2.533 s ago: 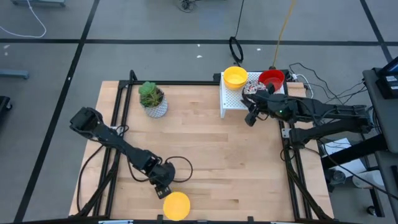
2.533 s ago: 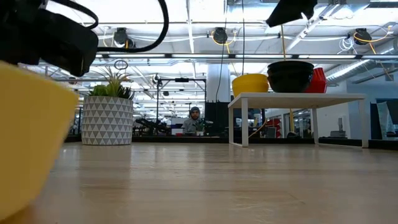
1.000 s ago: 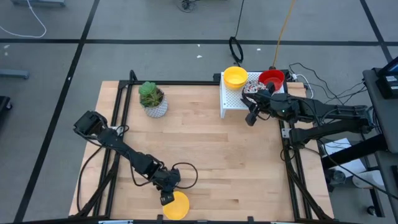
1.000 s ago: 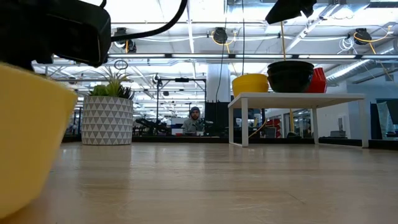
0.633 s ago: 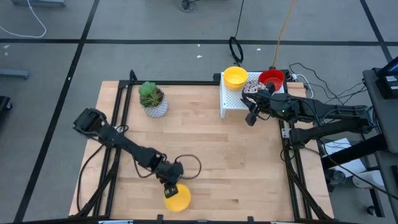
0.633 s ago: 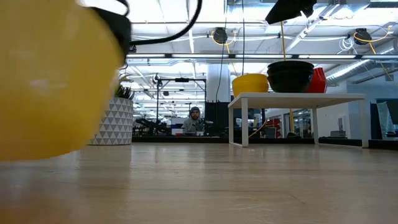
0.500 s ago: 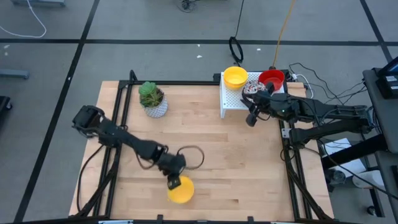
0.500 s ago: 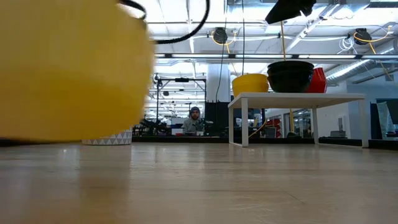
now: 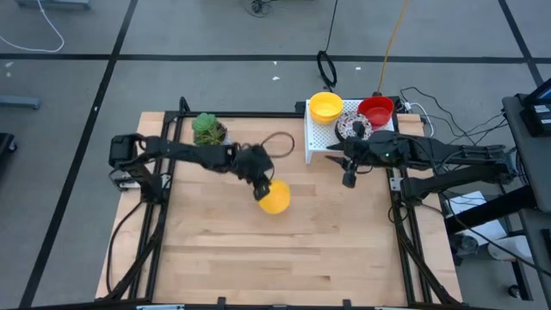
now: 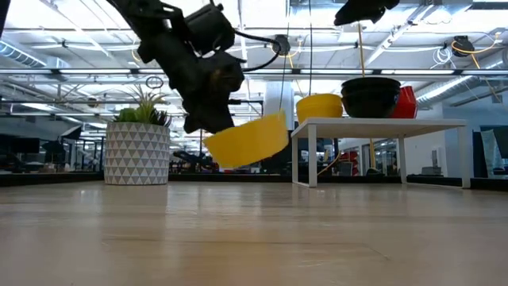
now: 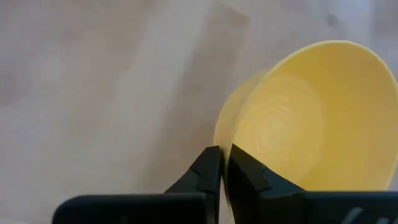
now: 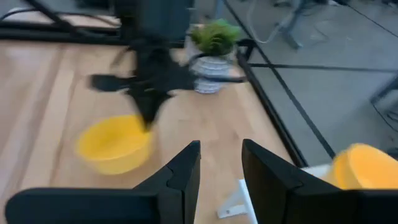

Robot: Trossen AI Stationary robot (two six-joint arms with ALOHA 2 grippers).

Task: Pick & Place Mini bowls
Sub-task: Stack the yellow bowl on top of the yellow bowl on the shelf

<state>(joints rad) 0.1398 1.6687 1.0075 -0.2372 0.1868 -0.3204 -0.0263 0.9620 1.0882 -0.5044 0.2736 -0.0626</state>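
My left gripper is shut on a glossy yellow mini bowl above the middle of the table; the low view shows this bowl in the air. My right gripper hovers open with nothing between its fingers, beside a white raised stand at the far right. On the stand sit a yellow bowl, a red bowl and a patterned bowl. The right wrist view shows the carried bowl and my left arm ahead. My left gripper pinches the yellow bowl's rim, one finger inside the bowl and one against its outer wall. The fingers slant downward from the table's left side. The bowl is lifted clear of the table and tilted, its opening turned partly sideways.
A white patterned pot with a green plant stands at the far left of the table. The stand's legs rest on the tabletop at the right. Bare wooden tabletop spreads across the middle and near side.
My left gripper has raised the yellow bowl off the table near the front edge and swung it fast toward the far edge and right, to above the table's middle. The bowl has tipped as it went. My right gripper has rolled a little in place.
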